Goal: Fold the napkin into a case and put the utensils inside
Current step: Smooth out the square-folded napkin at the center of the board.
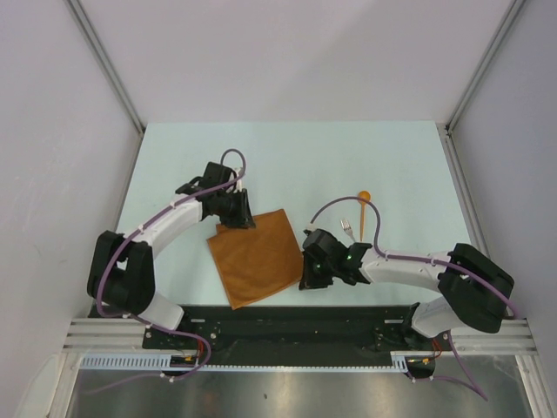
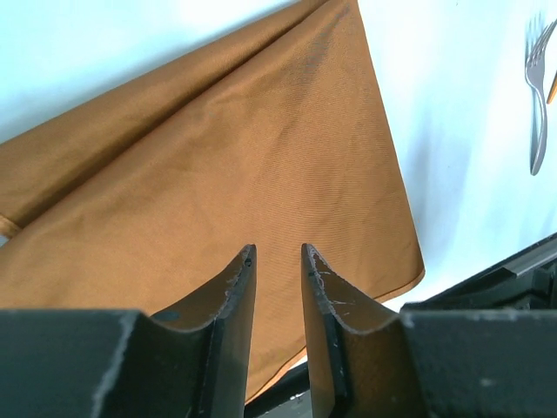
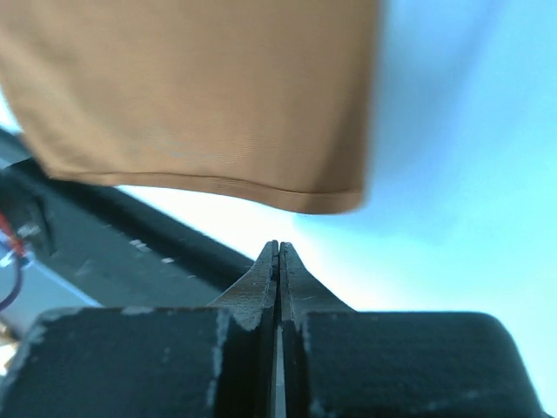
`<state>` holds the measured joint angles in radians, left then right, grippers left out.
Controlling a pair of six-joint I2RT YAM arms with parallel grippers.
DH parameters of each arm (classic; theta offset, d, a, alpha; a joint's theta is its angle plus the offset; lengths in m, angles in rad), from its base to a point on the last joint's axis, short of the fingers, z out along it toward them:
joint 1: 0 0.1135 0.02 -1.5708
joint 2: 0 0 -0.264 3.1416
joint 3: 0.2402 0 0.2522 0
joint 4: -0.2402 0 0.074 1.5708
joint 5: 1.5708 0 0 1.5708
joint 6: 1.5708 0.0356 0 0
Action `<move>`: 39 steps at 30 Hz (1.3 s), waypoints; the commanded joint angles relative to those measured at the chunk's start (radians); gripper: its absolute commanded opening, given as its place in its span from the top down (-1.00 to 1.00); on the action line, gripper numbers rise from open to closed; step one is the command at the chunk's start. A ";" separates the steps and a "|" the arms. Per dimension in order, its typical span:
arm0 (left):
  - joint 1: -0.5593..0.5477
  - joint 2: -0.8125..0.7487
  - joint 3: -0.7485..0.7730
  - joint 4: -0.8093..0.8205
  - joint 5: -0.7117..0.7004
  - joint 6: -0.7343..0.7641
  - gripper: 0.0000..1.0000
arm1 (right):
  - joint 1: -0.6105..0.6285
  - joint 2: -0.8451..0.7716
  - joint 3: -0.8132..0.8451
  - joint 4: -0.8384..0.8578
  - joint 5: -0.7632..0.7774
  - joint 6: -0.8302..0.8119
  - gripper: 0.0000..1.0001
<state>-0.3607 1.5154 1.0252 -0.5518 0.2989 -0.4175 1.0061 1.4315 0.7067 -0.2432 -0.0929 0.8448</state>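
Napkin (image 1: 257, 257): lies on the table (image 1: 392, 157) between the two arms, turned askew, close to the near edge. The left wrist view shows one long crease running across the cloth.

Left gripper (image 2: 276, 252): at the middle of the napkin's far part, directly over the cloth. Jaws stand a narrow gap apart, and cloth shows through the gap. No pinch is evident.

Right gripper (image 3: 278, 251): at the napkin's right edge. Jaws are pressed together with nothing between them, and the cloth's hem sits just beyond the tips.

Fork (image 1: 346, 228) and spoon (image 1: 364, 202): side by side on the table, right of the napkin and off the cloth, beyond the right gripper.
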 commanded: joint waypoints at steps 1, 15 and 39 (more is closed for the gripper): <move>-0.004 -0.070 0.026 -0.010 -0.037 0.006 0.36 | 0.008 -0.019 -0.015 -0.073 0.079 0.051 1.00; 0.023 -0.230 0.003 -0.022 -0.130 -0.053 0.29 | -0.101 0.110 -0.059 0.228 0.102 0.122 1.00; 0.060 -0.198 -0.103 -0.011 -0.136 -0.067 -0.25 | -0.535 0.535 0.836 -0.283 0.003 -0.438 0.33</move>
<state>-0.3077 1.3460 0.9764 -0.5804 0.1856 -0.4541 0.4450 2.1464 1.6634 -0.3424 -0.0750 0.4759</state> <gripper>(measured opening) 0.612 0.195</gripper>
